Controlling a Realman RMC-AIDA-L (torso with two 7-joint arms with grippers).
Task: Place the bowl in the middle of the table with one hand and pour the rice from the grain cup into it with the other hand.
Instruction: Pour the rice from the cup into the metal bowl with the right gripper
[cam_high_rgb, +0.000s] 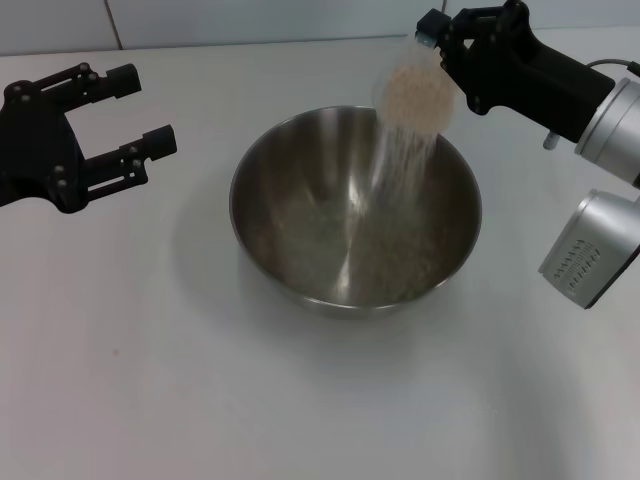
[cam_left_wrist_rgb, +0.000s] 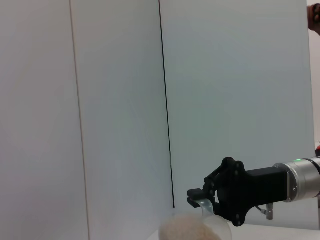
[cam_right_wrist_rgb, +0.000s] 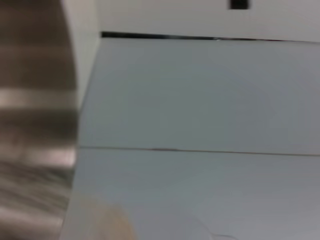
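Observation:
The steel bowl (cam_high_rgb: 355, 210) stands in the middle of the white table (cam_high_rgb: 150, 380). My right gripper (cam_high_rgb: 447, 62) is shut on the grain cup (cam_high_rgb: 416, 92) and holds it tipped over the bowl's far right rim. Rice (cam_high_rgb: 408, 160) streams from the cup into the bowl, and the bowl's bottom is still bare. My left gripper (cam_high_rgb: 140, 110) is open and empty, left of the bowl and apart from it. The left wrist view shows the right gripper (cam_left_wrist_rgb: 207, 197) with the rice-filled cup (cam_left_wrist_rgb: 192, 230). The right wrist view shows the bowl's wall (cam_right_wrist_rgb: 35, 125).
A white panel wall (cam_left_wrist_rgb: 100, 100) with a dark seam stands behind the table. The right arm's silver wrist (cam_high_rgb: 600, 240) hangs over the table's right side.

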